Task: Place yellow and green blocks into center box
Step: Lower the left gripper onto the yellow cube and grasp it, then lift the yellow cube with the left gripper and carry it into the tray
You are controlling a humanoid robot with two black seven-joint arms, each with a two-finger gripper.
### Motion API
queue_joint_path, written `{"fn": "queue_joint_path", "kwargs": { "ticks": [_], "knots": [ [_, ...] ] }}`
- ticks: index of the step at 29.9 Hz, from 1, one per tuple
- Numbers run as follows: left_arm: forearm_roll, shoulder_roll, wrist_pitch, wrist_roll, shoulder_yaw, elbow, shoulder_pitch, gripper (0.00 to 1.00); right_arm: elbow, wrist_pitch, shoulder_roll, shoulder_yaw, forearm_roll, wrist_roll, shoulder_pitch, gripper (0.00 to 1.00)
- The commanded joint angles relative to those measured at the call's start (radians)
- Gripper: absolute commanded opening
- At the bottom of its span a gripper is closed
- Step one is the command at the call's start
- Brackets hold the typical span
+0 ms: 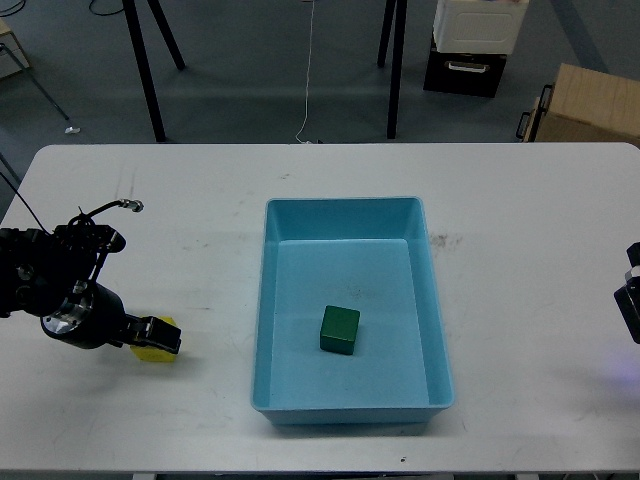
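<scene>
A green block (339, 330) lies inside the light blue box (350, 218) at the table's centre. A yellow block (157, 352) lies on the white table at the left, mostly covered by my left gripper (158, 335), which is down at it. I cannot tell whether its fingers are closed on the block. Only a dark piece of my right arm (630, 305) shows at the right edge; its gripper is out of view.
The white table (520, 220) spans the view. Beyond its far edge stand black stand legs (150, 70), a white and black case (470, 40) and a cardboard box (590, 105) on the floor.
</scene>
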Motion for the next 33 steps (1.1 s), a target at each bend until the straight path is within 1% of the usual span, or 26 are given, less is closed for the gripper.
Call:
{"fn": "queue_joint_path", "kwargs": {
  "ticks": [1,2,3,4,6,9,13,15,17,20,22,23,25,30,33],
  "knots": [
    [0.012,0.001,0.013,0.002,-0.032,0.0,0.024,0.91,0.0,0.0,0.0,-0.002,-0.001,0.0,0.002,1.0],
    [0.027,0.001,0.021,0.003,-0.035,0.0,0.026,0.76,0.0,0.0,0.0,-0.002,-0.002,0.0,0.002,1.0],
    [0.049,0.001,0.022,0.003,-0.035,-0.002,0.024,0.5,0.0,0.0,0.0,-0.002,-0.004,0.0,0.002,1.0],
    [0.069,0.001,0.024,0.005,-0.035,-0.002,0.024,0.32,0.0,0.0,0.0,-0.002,-0.004,0.0,0.001,1.0],
    [0.102,0.001,0.03,0.015,-0.036,-0.002,0.024,0.11,0.0,0.0,0.0,-0.002,-0.004,-0.002,0.001,1.0],
    [0.107,0.003,0.064,0.023,-0.038,-0.006,0.023,0.0,-0.002,0.0,0.0,-0.002,-0.007,-0.002,-0.002,1.0],
    [0.107,0.024,0.056,0.022,-0.081,-0.015,0.003,0.0,-0.005,0.0,0.0,-0.002,-0.022,-0.002,-0.004,1.0],
    [0.101,0.04,0.038,0.022,-0.118,-0.037,-0.032,0.0,-0.005,0.0,0.0,0.0,-0.022,-0.002,-0.004,1.0],
    [0.086,0.04,0.006,0.019,-0.13,-0.064,-0.11,0.0,-0.005,0.0,0.0,0.0,-0.022,-0.002,-0.004,1.0],
    [-0.001,0.015,0.0,0.011,-0.128,-0.089,-0.262,0.0,-0.005,0.0,0.0,0.003,-0.022,-0.002,-0.005,1.0],
    [-0.09,-0.053,0.0,0.009,-0.127,-0.087,-0.354,0.0,-0.005,0.0,-0.001,0.005,-0.022,-0.002,-0.007,1.0],
    [-0.127,-0.107,0.0,0.006,-0.124,-0.083,-0.4,0.0,-0.005,0.0,-0.001,0.005,-0.022,-0.002,-0.007,1.0],
    [-0.161,-0.223,0.0,0.002,-0.118,-0.077,-0.454,0.0,-0.006,0.0,-0.001,0.006,-0.022,-0.002,-0.009,1.0],
    [-0.166,-0.461,0.0,-0.003,-0.093,-0.011,-0.458,0.0,-0.006,0.0,0.0,0.006,-0.022,-0.002,-0.012,1.0],
    [-0.166,-0.56,0.0,-0.004,-0.069,-0.008,-0.425,0.0,-0.006,0.0,0.0,0.006,-0.022,0.0,-0.012,1.0]
  ]
}}
